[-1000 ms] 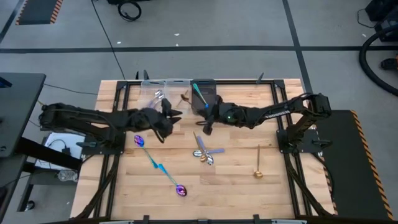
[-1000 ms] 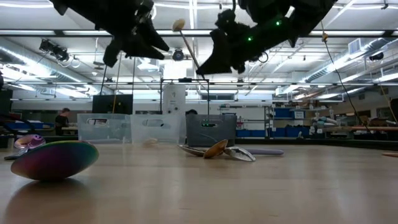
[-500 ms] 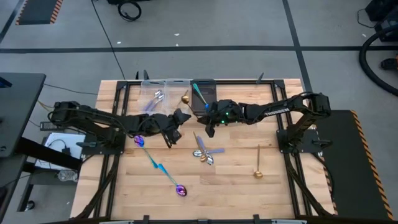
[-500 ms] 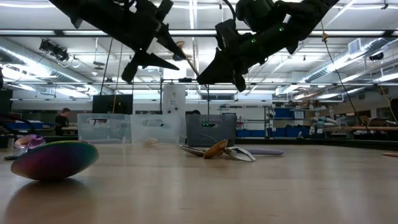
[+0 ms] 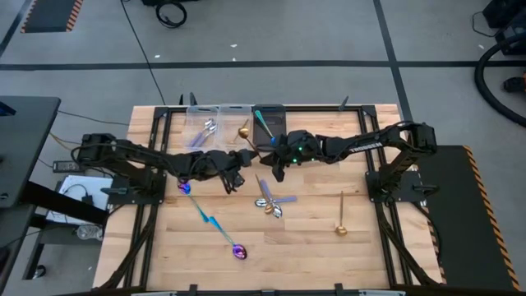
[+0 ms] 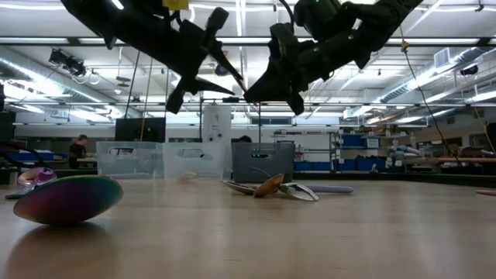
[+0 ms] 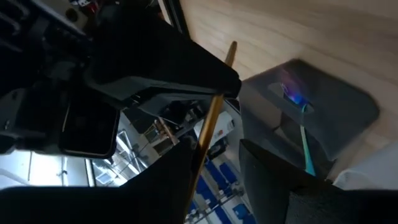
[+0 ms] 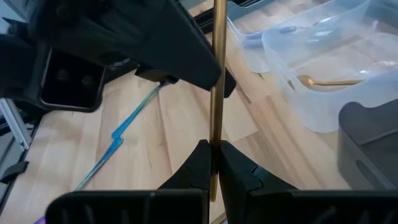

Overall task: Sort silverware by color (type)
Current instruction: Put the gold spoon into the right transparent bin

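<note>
A gold spoon is held in the air over the far middle of the table; its slim handle runs between my two grippers, and its bowl shows in the high view. My right gripper is shut on it and also shows in the high view and the low view. My left gripper is open; its fingers stand on either side of the handle, and I cannot tell whether they touch it. Another gold spoon lies in a clear bin. My right gripper pinches the gold spoon's handle between its two fingers, a little above the handle's free end. The fingers come from the table's right side and lie across the handle. The spoon is lifted clear of the table and slants up toward my left gripper.
Three bins stand at the far edge: a clear one with lilac spoons, a clear one with a gold spoon, and a dark one with a teal spoon. Teal-handled spoons, a silver and gold cluster and a gold spoon lie on the table.
My left gripper has gone toward the table's right edge and down, up to my right gripper, and its open fingers now stand around the gold spoon's handle. My right gripper has kept the spoon nearly still.
</note>
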Controlling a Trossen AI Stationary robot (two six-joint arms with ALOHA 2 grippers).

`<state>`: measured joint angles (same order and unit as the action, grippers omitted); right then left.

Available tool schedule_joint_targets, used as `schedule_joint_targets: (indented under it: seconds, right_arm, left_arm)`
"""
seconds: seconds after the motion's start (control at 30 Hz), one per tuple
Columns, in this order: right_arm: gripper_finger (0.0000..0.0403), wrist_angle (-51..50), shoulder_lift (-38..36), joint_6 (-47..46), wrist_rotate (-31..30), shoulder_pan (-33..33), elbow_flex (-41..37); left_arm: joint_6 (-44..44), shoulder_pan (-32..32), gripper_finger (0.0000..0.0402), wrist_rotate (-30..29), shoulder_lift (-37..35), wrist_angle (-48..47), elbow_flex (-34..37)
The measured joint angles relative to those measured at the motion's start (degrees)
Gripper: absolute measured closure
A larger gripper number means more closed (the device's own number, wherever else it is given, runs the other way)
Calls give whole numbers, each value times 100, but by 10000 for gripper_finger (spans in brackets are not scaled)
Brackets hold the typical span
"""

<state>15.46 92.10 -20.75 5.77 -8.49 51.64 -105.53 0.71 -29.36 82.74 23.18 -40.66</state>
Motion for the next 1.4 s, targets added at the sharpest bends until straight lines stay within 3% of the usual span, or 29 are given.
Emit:
schedule_joint_targets:
  seconds: [0.47, 0.77, 1.1, 1.23, 1.4]
  right_arm:
    - [380, 234, 19, -151, 240, 0, 0]
    - [376, 204, 21, -162, 123, 1, -3]
    - [276, 334, 19, -37, 112, 26, 2]
    - [238, 343, -58, 38, 98, -2, 2]
    - [215, 121, -254, 286, -352, -20, 2]
  left_arm:
    - [-224, -129, 268, -105, 166, 472, -4]
    - [-183, -129, 378, -164, 162, 372, 0]
    - [301, -135, 378, -132, 163, 239, -2]
    - [1319, -227, 378, 48, 164, -103, -2]
    - [2474, -498, 378, 147, 73, -537, -2]
